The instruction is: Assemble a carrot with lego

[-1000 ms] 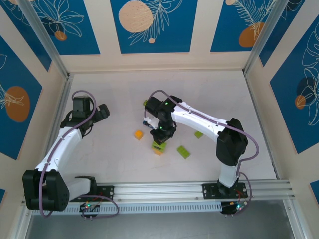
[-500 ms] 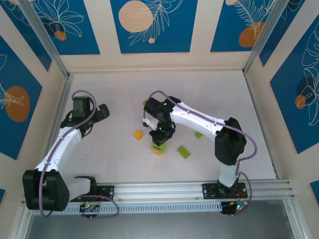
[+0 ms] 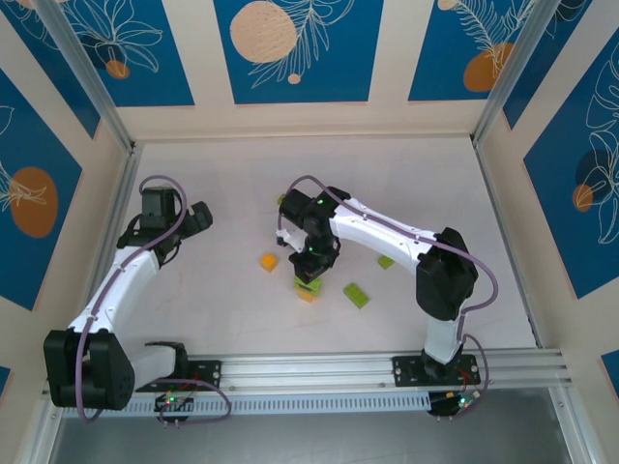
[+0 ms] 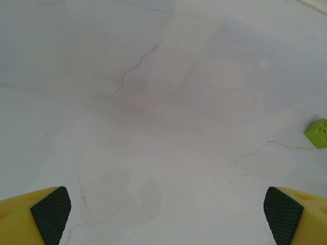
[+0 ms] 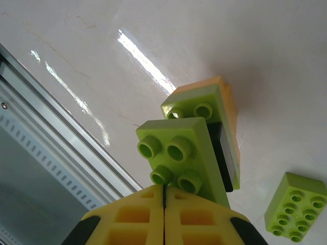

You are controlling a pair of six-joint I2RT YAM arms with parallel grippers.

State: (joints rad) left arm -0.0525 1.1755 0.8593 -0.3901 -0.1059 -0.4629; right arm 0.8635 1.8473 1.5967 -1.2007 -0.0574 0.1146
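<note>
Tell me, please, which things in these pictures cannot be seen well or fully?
- Top view: the right end effector covers the top of the brick stack; the right arm hides most of a far green brick.
- Right wrist view: the upper green brick hides most of the black piece, shape unclear.
- Left wrist view: the right edge cuts off a lime brick.

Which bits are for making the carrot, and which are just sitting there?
For the carrot:
- green and orange stack
- loose orange brick
- long green brick
- small green brick

Just sitting there:
- metal rail
- blue flowery walls
</note>
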